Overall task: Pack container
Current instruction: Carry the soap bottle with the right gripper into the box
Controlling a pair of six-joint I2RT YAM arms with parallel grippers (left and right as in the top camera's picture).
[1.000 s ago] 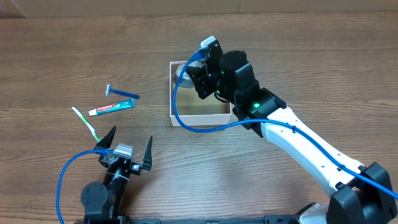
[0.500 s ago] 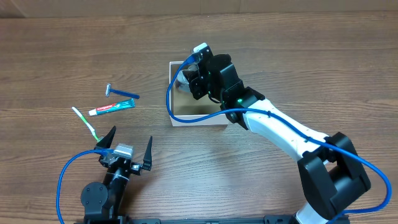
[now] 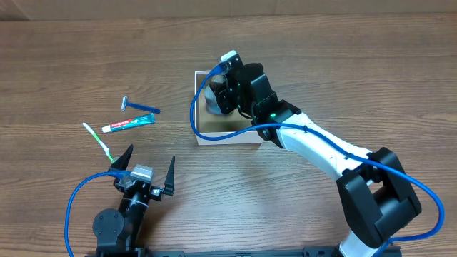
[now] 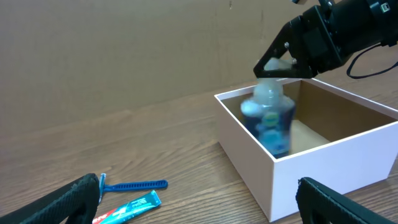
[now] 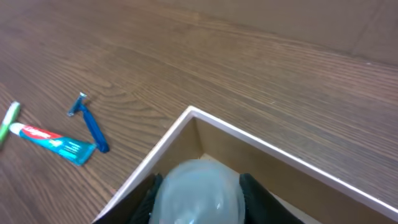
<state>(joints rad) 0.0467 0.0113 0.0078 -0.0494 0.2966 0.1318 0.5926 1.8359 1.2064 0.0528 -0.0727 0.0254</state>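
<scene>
The container (image 3: 228, 140) is a shallow white box with a brown inside at the table's middle; it also shows in the left wrist view (image 4: 348, 162) and the right wrist view (image 5: 280, 149). A small dark blue bottle with a clear cap (image 4: 270, 121) stands blurred in its far-left corner, seen from overhead (image 3: 213, 101) and from above (image 5: 196, 193). My right gripper (image 3: 218, 91) hangs just over the cap (image 4: 280, 67), fingers spread a little wider than it (image 5: 199, 202). My left gripper (image 3: 143, 163) is open and empty near the front edge (image 4: 199, 199).
On the table left of the container lie a blue razor (image 3: 139, 107) (image 4: 134, 185) (image 5: 90, 124), a toothpaste tube (image 3: 128, 124) (image 4: 130, 208) (image 5: 53, 143) and a green-white toothbrush (image 3: 98, 142) (image 5: 7, 118). A cardboard wall stands behind the table.
My right arm swung left over the container's left corner, then held still. The bottle now shows lower in the box and blurred. The left arm has not moved.
</scene>
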